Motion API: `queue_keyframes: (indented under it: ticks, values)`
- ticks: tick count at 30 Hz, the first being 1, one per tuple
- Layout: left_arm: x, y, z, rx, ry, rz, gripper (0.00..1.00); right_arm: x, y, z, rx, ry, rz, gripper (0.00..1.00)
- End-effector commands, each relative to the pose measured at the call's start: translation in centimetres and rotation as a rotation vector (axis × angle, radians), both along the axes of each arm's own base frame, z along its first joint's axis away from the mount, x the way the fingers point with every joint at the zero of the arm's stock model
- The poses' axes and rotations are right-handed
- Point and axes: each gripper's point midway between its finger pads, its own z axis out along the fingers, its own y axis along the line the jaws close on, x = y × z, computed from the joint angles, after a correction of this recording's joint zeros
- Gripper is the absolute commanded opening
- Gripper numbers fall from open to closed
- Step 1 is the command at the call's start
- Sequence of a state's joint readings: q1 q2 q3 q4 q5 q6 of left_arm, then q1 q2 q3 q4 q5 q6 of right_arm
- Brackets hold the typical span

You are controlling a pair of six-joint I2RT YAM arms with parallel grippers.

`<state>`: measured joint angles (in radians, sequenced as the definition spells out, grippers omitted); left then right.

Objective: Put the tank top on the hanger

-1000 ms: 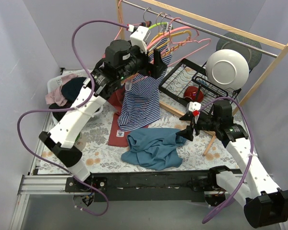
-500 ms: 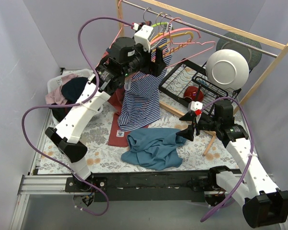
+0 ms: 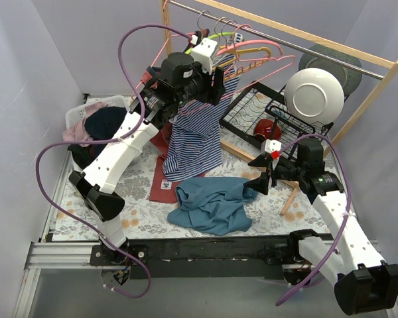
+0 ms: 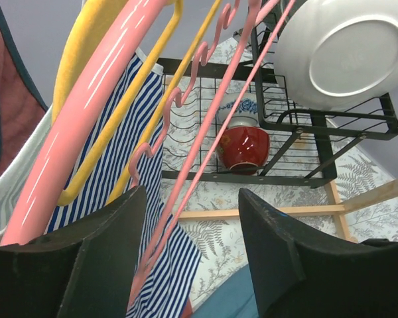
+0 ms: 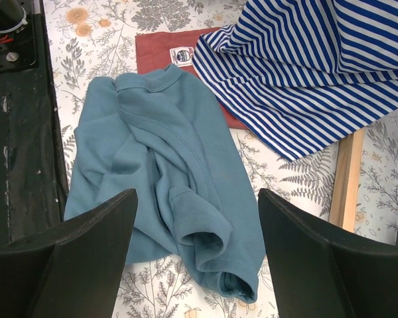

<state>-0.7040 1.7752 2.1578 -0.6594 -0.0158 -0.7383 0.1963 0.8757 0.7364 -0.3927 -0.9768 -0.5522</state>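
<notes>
The teal tank top (image 3: 209, 205) lies crumpled on the floral table near the front; it also shows in the right wrist view (image 5: 152, 165) and at the bottom of the left wrist view (image 4: 225, 301). My right gripper (image 3: 262, 182) (image 5: 196, 265) is open and empty, just above the top's right edge. My left gripper (image 3: 219, 79) (image 4: 192, 265) is raised among the hangers on the rail. It is closing, and the thin pink hanger (image 4: 205, 126) (image 3: 255, 63) runs between its jaws, close to the left finger (image 4: 86, 265).
A striped top (image 3: 196, 142) hangs from a yellow hanger (image 4: 113, 132) beside a thick pink one (image 4: 86, 126). A red top (image 3: 164, 185) lies under it. A dish rack (image 3: 242, 122) with a white plate (image 3: 314, 96) and red bowl (image 3: 270, 130) stands at right. A laundry basket (image 3: 73, 119) sits at left.
My left arm has moved down and to the right, bringing its closing jaws in among the pink hangers. The right arm and the teal top have hardly moved.
</notes>
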Motion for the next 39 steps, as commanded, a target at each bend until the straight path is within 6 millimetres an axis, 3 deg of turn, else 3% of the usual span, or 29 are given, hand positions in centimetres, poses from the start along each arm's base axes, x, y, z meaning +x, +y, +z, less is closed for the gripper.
queue_keyframes:
  ticks: [1,8,14,20,25,32,39]
  values:
    - [-0.7,0.5,2.4,-0.027,-0.044,-0.013,0.49,-0.2,0.1,0.7,0.027,-0.021,0.017,0.81]
    - [-1.2,-0.2,1.8,-0.027,-0.028,-0.061,0.36,-0.3,0.1,0.9,0.036,-0.019,0.021,0.82]
    - [-1.0,-0.6,1.8,-0.028,-0.034,-0.076,0.36,-0.3,0.0,1.0,0.043,-0.022,0.018,0.81]
    - [-0.7,-0.9,1.4,-0.019,-0.028,-0.082,0.15,-0.3,-0.1,1.2,0.047,-0.023,0.017,0.81]
    - [-1.5,-0.7,3.3,-0.059,-0.064,-0.100,0.00,-0.2,-0.2,1.1,0.050,-0.023,0.014,0.82]
    - [-3.1,-0.8,5.7,-0.113,-0.116,-0.157,0.00,-0.2,-0.3,1.2,0.057,-0.016,0.012,0.82]
    - [-4.6,-0.3,6.7,-0.173,-0.173,-0.190,0.00,-0.2,-0.4,1.3,0.060,-0.017,0.010,0.82]
